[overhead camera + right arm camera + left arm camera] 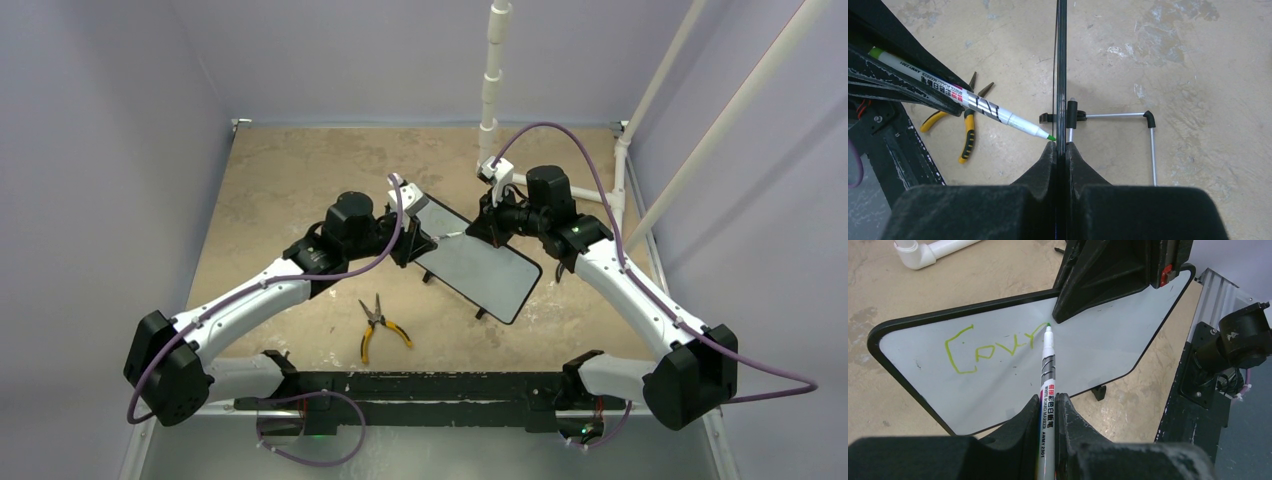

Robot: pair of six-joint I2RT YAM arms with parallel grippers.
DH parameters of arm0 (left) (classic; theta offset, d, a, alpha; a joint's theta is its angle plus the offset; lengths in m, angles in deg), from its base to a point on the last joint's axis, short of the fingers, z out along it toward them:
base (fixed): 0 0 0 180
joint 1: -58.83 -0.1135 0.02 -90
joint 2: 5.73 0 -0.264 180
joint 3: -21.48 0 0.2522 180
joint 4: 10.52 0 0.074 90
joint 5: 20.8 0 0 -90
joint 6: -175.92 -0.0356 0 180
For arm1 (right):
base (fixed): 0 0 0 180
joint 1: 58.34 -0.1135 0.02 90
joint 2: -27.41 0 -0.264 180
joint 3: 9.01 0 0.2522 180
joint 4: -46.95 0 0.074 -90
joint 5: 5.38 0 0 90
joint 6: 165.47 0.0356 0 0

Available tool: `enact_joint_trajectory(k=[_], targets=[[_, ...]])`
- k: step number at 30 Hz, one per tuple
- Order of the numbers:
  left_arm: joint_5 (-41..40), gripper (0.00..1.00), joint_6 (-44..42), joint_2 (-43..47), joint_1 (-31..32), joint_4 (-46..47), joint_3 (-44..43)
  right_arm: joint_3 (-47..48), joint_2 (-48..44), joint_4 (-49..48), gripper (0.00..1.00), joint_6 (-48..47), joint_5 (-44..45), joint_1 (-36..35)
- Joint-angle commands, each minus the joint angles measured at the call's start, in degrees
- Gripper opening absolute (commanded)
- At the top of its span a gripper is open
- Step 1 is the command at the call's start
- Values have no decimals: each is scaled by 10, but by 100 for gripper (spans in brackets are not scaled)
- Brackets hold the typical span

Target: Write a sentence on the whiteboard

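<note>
Overhead, the whiteboard (480, 268) sits askew in the middle of the table (300, 180), between my two wrists, with yellow-handled pliers (381, 327) lying apart from it on the near side. My left gripper (428, 240) meets its left end and my right gripper (492, 226) its far edge. Through my left wrist camera, my left jaws are pinched narrow on a white marker (1048, 371), whose green tip touches the board at the end of the sentence (993, 347), a single row of green scrawl. My right fingers clamp the board's top edge just beside that tip. Through my right wrist camera, I see the board edge-on, squeezed between my right jaws, with its wire stand (1151, 145) behind it and the pliers on the table to the left.
</note>
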Motion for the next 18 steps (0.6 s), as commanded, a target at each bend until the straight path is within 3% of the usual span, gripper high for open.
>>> enact_joint_trajectory(k=[1, 18], targets=[[24, 0, 8, -3, 1, 27, 6, -1, -8, -10, 0, 3, -7, -3], [3, 0, 10, 38, 1, 16, 31, 0, -12, -11, 0, 3, -7, -3]])
